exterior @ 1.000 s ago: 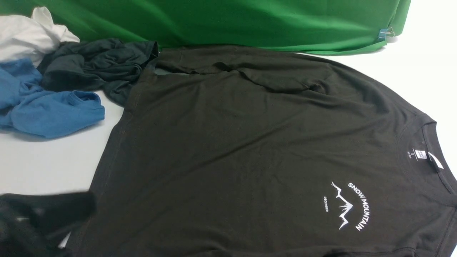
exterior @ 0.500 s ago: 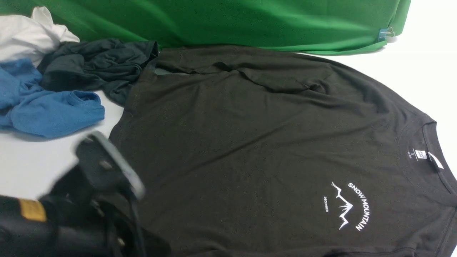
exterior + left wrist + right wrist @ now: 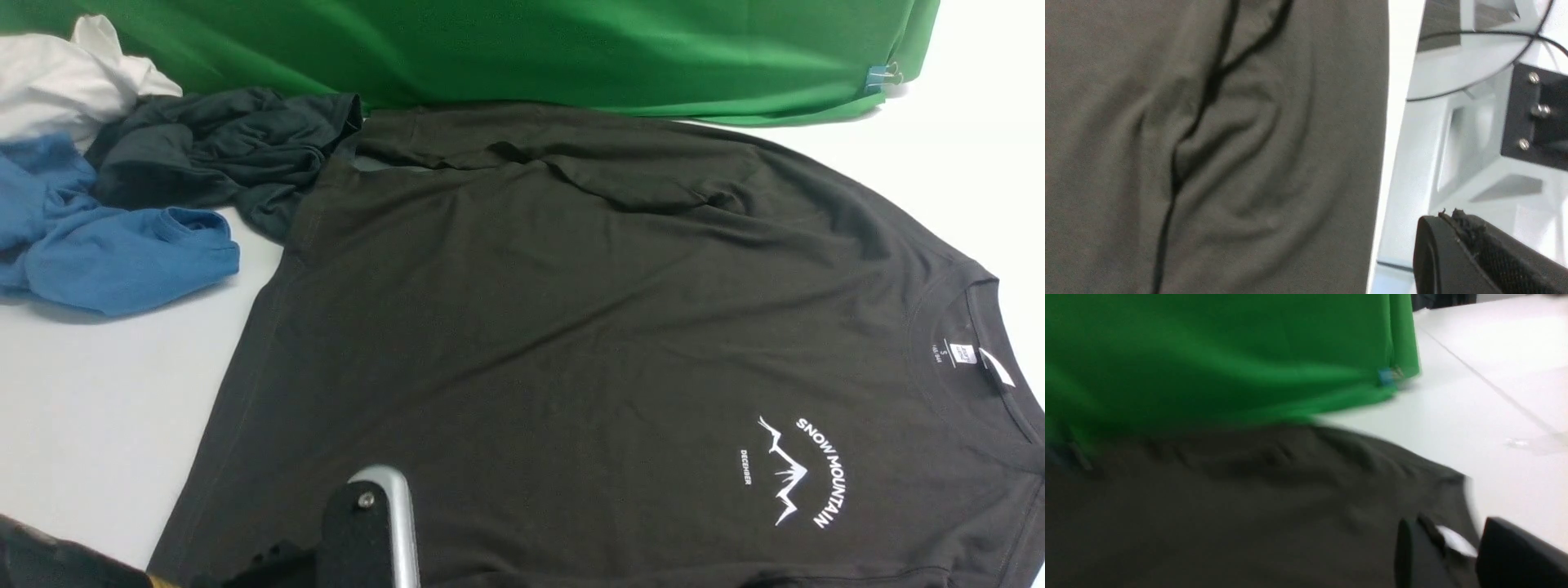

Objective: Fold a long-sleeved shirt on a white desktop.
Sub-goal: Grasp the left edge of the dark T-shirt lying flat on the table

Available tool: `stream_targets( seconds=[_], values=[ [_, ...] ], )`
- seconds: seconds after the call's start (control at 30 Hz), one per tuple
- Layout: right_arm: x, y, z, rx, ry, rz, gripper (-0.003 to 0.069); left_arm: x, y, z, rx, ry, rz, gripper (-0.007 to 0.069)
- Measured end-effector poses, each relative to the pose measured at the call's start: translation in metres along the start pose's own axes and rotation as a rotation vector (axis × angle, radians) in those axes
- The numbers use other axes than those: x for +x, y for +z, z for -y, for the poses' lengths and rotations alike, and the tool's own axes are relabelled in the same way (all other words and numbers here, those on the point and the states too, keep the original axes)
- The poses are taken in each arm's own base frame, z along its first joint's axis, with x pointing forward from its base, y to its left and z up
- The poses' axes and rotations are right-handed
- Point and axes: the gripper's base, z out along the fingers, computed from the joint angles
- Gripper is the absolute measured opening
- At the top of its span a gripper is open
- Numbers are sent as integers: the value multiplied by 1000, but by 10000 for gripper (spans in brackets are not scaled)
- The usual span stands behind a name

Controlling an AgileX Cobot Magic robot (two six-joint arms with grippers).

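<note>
The long-sleeved shirt (image 3: 571, 327) lies spread flat on the white desktop (image 3: 98, 392), neck to the right, with its white mountain print (image 3: 796, 469) and neck label (image 3: 963, 355) facing up. One sleeve lies folded across its far part (image 3: 637, 175). My left arm (image 3: 371, 531) is at the shirt's near edge. In the left wrist view my left gripper (image 3: 1447, 218) is shut and empty, off the table's edge beside the shirt (image 3: 1208, 163). The right wrist view is blurred: my right gripper (image 3: 1457, 543) hangs open over the shirt (image 3: 1249, 506), the white label showing between its fingers.
A blue garment (image 3: 114, 245), a smaller dark garment (image 3: 220, 147) and a white one (image 3: 65, 82) are heaped at the far left. A green cloth (image 3: 531, 49) with a clip (image 3: 880, 77) closes off the back. The robot's white frame (image 3: 1474, 134) is next to the near table edge.
My left arm swung from the bottom left corner, up over the shirt's left hem, then right and down to the near edge. The shirt lies as before.
</note>
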Motion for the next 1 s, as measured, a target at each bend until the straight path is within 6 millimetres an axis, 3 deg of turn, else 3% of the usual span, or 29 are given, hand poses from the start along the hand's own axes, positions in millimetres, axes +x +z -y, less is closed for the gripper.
stream_targets(
  seconds=[0.17, 0.27, 0.3, 0.37, 0.4, 0.53, 0.63, 0.7, 0.8, 0.83, 0.9, 1.0],
  values=[
    [-18, -2, -6, -94, 291, 187, 241, 5, 0, 2, 24, 15, -50, 21],
    [-18, -2, -7, -119, 429, 161, 241, 6, 0, 2, 25, 21, -65, 21],
    [-23, -3, -14, -134, 431, 48, 241, 7, 0, 1, 16, 32, -81, 21],
    [-31, -5, -20, -160, 384, -11, 241, 8, 0, 0, 9, 39, -93, 21],
    [-53, -8, -36, -241, 227, -143, 241, 10, 2, -1, 10, 46, -126, 21],
    [-91, -11, -67, -428, -97, -394, 241, 12, 10, -5, 42, 77, -205, 41],
    [-104, -7, -82, -520, -244, -500, 241, 13, 15, -8, 64, 101, -250, 86],
    [-115, -4, -98, -612, -381, -546, 238, 14, 22, -12, 79, 115, -301, 191],
    [-116, 0, -114, -703, -517, -546, 233, 17, 32, -18, 89, 125, -371, 343],
    [-116, 0, -115, -713, -532, -543, 233, 17, 32, -18, 89, 125, -371, 343],
    [-111, 2, -123, -758, -619, -540, 233, 26, 44, -20, 105, 138, -417, 458],
    [-108, 4, -127, -772, -689, -522, 233, 42, 55, -18, 131, 172, -453, 533]
  ],
)
